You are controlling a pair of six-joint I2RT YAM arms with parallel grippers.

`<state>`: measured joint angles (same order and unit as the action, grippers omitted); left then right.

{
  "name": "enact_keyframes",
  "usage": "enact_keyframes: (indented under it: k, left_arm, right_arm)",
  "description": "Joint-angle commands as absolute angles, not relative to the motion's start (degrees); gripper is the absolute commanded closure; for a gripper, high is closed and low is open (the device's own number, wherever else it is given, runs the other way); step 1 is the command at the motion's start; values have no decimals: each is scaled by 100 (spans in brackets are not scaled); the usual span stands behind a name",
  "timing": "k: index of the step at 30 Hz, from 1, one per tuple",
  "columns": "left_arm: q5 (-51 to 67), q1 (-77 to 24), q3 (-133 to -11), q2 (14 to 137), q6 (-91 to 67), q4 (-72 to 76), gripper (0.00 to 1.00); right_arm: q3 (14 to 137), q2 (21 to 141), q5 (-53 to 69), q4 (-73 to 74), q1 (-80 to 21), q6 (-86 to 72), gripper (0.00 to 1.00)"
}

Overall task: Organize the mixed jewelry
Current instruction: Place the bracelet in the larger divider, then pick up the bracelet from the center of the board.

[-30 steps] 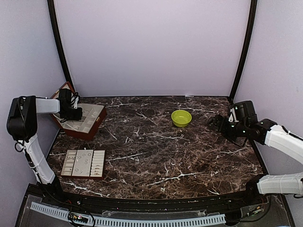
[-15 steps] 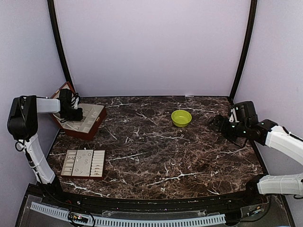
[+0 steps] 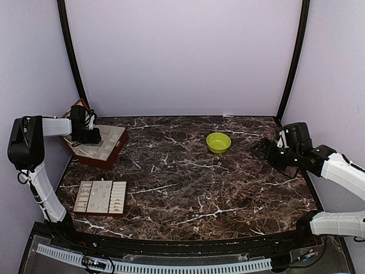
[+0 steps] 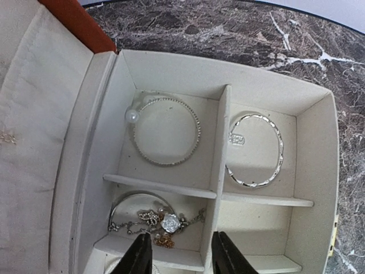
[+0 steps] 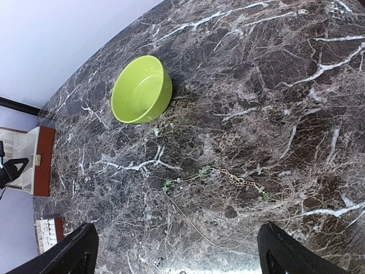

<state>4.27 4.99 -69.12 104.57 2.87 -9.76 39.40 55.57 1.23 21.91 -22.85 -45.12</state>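
The mixed jewelry lies in several places. In the left wrist view, a beaded bangle, a twisted silver bangle and a tangle of chains with a white rose lie in compartments of the open reddish-brown box. My left gripper hovers open and empty over the tangle's compartment. In the right wrist view, a thin chain with green beads lies on the marble. My right gripper is wide open and empty above it. From above, the left gripper is over the box and the right gripper is at the right.
A lime-green bowl stands right of centre at the back, empty in the right wrist view. A cream compartment tray with tiny pieces sits at the front left. Walls close in the table on three sides.
My right gripper has stayed still. My left gripper has shifted a little over the box. It has also partly opened.
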Motion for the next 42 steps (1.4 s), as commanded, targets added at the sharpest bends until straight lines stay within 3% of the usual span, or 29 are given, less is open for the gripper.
enact_keyframes:
  k: [1,7,17,27,42]
  left_arm:
    - [698,531,-6738,9713,359,-643,58]
    - [1179,523,-6491,9110,193,-348,48]
    - [1480,-108,-6352,8372,83,-413,42]
    - [2103,-869,-6344,7835,-233,-502,39]
    - [2410,-898,-5591,6641,-734,-1150,36]
  right_arm:
    - [3882,5360,54,2032,-2250,-4470,2]
    - [3779,5045,253,1943,-2259,-4395,2]
    - [3281,4403,565,1864,-2603,-4829,6]
    - [2894,4501,-233,1719,-4072,-5457,12]
    - [2745,5740,-1777,906,-6695,-6506,25]
